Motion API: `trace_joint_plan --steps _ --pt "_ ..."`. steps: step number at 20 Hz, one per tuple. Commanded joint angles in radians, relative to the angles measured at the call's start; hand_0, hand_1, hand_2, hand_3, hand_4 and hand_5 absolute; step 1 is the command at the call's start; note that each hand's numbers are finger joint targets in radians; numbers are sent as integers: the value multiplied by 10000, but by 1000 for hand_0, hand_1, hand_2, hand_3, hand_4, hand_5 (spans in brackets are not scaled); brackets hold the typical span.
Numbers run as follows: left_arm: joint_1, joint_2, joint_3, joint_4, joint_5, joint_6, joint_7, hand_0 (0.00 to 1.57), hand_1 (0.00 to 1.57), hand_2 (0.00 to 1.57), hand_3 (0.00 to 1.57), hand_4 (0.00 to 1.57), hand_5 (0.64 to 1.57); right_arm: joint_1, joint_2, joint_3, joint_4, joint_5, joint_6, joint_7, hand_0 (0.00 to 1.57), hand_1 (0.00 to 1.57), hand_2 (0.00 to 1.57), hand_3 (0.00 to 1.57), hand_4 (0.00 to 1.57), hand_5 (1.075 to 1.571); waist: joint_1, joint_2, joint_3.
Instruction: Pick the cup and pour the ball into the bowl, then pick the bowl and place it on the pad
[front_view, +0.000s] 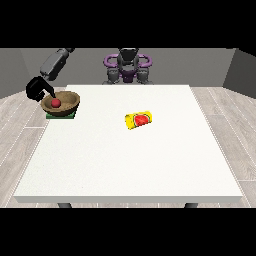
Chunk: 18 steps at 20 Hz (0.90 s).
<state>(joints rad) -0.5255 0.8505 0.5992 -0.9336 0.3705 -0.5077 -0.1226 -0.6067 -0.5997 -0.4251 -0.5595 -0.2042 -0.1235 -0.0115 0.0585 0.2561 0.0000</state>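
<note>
A bare test room is suggested: a large white tabletop (130, 150) is set on a grey wood-plank floor (20, 115), enclosed by plain grey walls (200, 65). No furnishing beyond the humanoid robot (128, 66) behind the tabletop is seen.

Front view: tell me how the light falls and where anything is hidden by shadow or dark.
Front view: the light is even and soft, the white table shows no glare and hardly any cast shadow; the hand at the view's left is black, so its fingers merge by the bowl; the red ball and the yellow cup stand out clearly.
</note>
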Motion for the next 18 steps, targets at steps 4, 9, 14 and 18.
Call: trace_joint_plan --steps 4,9,14,18 --pt "-334 312 128 122 242 -53 -279 0 0 0 0 1190 1566 -546 -179 -83 67 113 -520 -780 1259 1259 1353 911 115 1529 177 741 6" --pt "-102 243 -174 345 -48 -43 -286 0 0 0 0 1199 1568 -416 102 882 51 732 43 -93 0 0 212 0 0 1442 206 252 -1" --pt "-187 -672 -739 -960 136 807 695 0 0 0 0 1190 1569 -472 -107 1123 697 1020 409 292 0 0 0 0 0 1407 269 -599 11" --pt "312 -689 -769 -44 -308 635 90 0 0 0 0 1190 1569 -1216 -1306 1219 6 952 1260 1819 0 0 0 0 200 1375 -131 -1349 -15"
